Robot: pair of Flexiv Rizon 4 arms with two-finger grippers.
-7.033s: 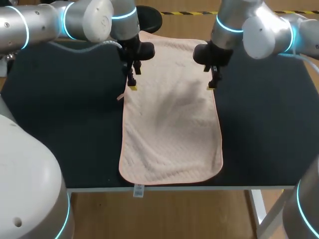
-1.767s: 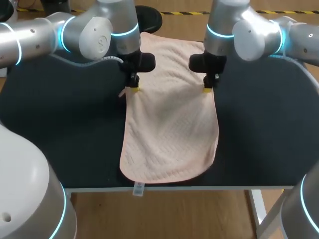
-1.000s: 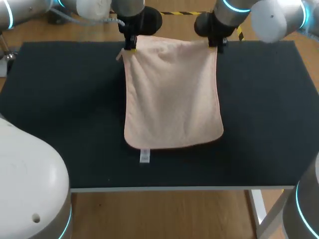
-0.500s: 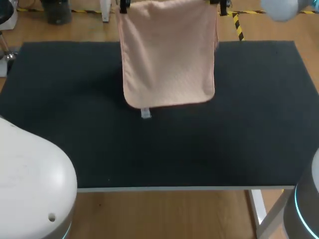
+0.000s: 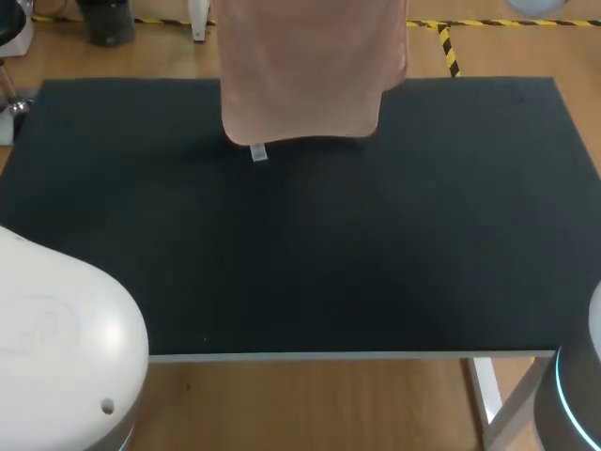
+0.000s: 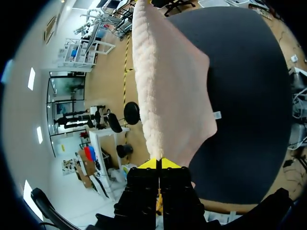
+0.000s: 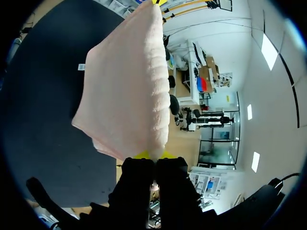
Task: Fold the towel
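Observation:
A pale pink towel [image 5: 305, 70] hangs in the air over the far part of the black table [image 5: 300, 244]. Its lower edge and a small white tag [image 5: 258, 153] dangle just above the tabletop. Both grippers are above the head view's top edge and do not show there. In the left wrist view my left gripper [image 6: 159, 164] is shut on one top corner of the towel [image 6: 168, 86]. My right gripper [image 7: 148, 155] pinches the other top corner, and the towel [image 7: 127, 91] stretches away from it toward the left gripper's yellow tips [image 7: 157, 2].
The black tabletop lies bare under and in front of the hanging towel. My arms' white bases sit at the near left corner [image 5: 56, 348] and near right corner [image 5: 577, 395] of the head view.
Both grippers have lifted the towel higher and farther back, out of the head view. Its lower edge has risen off the table's middle toward the far edge.

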